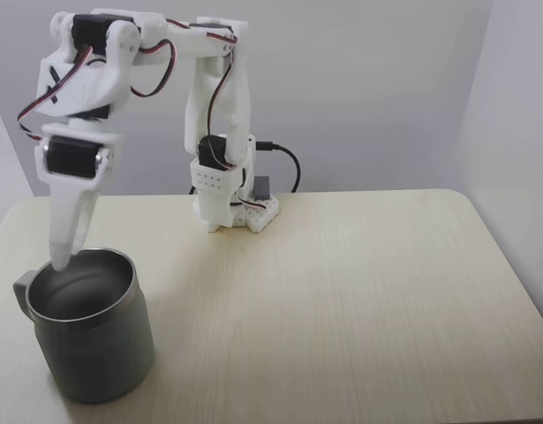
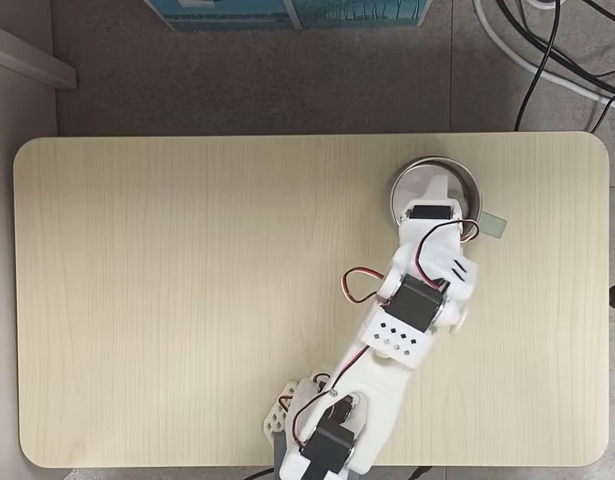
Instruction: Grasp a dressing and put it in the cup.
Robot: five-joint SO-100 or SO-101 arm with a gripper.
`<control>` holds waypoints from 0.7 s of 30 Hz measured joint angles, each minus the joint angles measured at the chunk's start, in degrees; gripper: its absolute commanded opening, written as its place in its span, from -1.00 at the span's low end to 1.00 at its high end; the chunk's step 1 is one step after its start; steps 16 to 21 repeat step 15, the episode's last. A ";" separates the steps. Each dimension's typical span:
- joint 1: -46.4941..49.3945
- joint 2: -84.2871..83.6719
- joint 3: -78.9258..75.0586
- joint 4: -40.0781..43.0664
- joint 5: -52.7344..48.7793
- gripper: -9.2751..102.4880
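**Gripper hanging over the cup**

In a fixed view from the front, we are seeing the white arm (image 1: pixel 209 115) reaching out from its base at the back of the pale wooden table (image 1: pixel 359 291) and bending down toward the left. The gripper (image 1: pixel 61 256) is pointing straight down, its tips sitting just at the back rim of the cup (image 1: pixel 94 353). The fingers (image 1: pixel 68 225) are looking pressed together into one narrow point, with nothing visible between them, though we cannot tell for sure whether they are holding anything. The cup is standing upright near the front left corner of the table, its handle poking out to the left, and what we are seeing of its shiny inside is looking bare. We are not making out the dressing here.

In a fixed view from above, we are looking down on the arm (image 2: pixel 387 350) stretching from the near edge toward the cup (image 2: pixel 467 180) at the upper right. The gripper (image 2: pixel 432 190) is hanging over the cup's mouth and covering much of it, so we cannot tell what is lying inside. The handle is sticking out to the right. The table (image 2: pixel 187 300) is running wide to the left.
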 measured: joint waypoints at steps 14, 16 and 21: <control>0.00 0.00 -1.49 -1.14 0.53 -0.52; 0.00 0.00 -1.49 -1.23 0.53 -0.52; 0.00 0.00 -1.49 -1.23 0.53 -0.52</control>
